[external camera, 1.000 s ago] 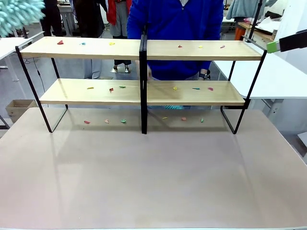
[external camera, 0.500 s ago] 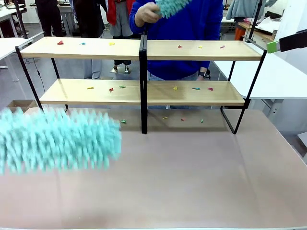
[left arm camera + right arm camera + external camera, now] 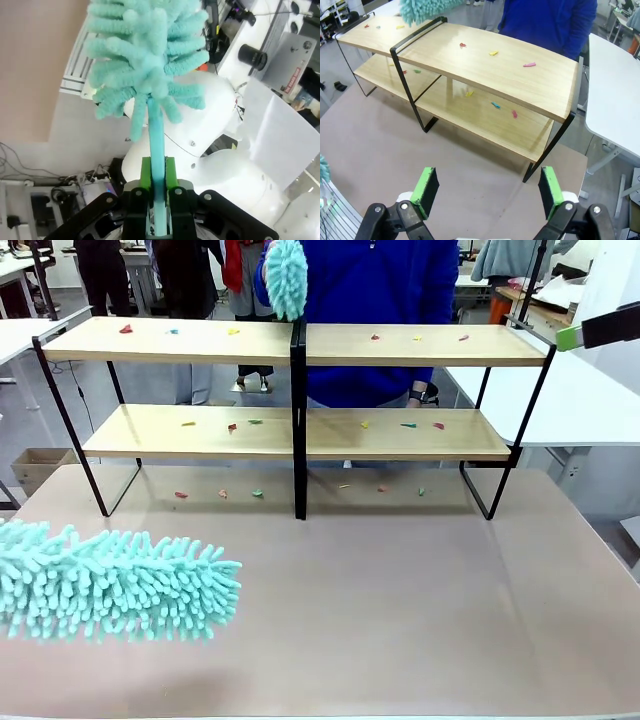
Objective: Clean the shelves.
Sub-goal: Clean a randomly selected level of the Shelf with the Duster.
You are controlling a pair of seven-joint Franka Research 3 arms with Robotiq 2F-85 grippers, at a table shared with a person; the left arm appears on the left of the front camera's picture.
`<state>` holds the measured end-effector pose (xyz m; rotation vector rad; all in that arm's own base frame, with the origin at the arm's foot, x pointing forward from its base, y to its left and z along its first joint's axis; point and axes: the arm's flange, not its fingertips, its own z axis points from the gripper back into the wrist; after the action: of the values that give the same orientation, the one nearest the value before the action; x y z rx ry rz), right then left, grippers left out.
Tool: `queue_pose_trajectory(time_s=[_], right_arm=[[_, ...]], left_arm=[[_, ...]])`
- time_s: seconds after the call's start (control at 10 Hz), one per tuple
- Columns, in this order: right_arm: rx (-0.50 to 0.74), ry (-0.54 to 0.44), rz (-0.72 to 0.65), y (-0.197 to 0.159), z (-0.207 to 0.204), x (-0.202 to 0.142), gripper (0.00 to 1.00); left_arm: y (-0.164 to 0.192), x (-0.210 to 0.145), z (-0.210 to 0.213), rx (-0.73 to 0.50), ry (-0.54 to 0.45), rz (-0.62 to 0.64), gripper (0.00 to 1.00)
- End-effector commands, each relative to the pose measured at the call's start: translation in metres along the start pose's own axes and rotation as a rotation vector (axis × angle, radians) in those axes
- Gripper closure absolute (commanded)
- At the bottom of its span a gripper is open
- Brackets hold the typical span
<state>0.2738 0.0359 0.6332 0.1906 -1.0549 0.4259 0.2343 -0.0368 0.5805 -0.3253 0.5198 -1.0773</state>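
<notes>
Front view: the shelves (image 3: 420, 344) stand across the far half of the counter (image 3: 400, 610). Small coloured scraps (image 3: 232, 427) lie on both boards and on the counter beneath. A teal duster (image 3: 115, 582) sits low over the near-left counter; contact unclear. A person in blue (image 3: 380, 290) behind the shelves holds a second duster (image 3: 286, 278) above the central upright.

Left wrist view: left fingers (image 3: 145, 172) clamp narrowly on the teal duster's handle, its head pointing away.

Right wrist view: right fingers (image 3: 426, 185) are spread wide with nothing between them, above the counter near the shelves' right end.
</notes>
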Motion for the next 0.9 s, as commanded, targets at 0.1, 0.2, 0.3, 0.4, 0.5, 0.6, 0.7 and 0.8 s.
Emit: queue_pose_trajectory(time_s=[0.1,0.2,0.3,0.4,0.5,0.6,0.7,0.8], right_arm=[[0.007,-0.002,-0.003,0.0,0.0,0.0,0.0],[0.007,-0.002,-0.003,0.0,0.0,0.0,0.0],[0.007,-0.002,-0.003,0.0,0.0,0.0,0.0],[0.007,-0.002,-0.003,0.0,0.0,0.0,0.0],[0.007,-0.002,-0.003,0.0,0.0,0.0,0.0],[0.007,-0.002,-0.003,0.0,0.0,0.0,0.0],[0.007,-0.002,-0.003,0.0,0.0,0.0,0.0],[0.007,-0.002,-0.003,0.0,0.0,0.0,0.0]], left_arm=[[0.017,0.052,-0.017,-0.044,0.031,0.162,0.88],[0.024,0.068,-0.022,-0.041,-0.021,0.206,0.88],[0.029,0.082,-0.024,-0.055,-0.12,0.247,0.88],[0.037,0.096,-0.024,-0.06,-0.213,0.299,0.88],[0.043,0.11,-0.027,-0.066,-0.243,0.355,0.88],[0.052,0.119,-0.029,-0.083,-0.277,0.425,0.88],[0.062,0.125,-0.032,-0.103,-0.313,0.486,0.88],[0.077,0.129,-0.033,-0.084,-0.339,0.527,0.88]])
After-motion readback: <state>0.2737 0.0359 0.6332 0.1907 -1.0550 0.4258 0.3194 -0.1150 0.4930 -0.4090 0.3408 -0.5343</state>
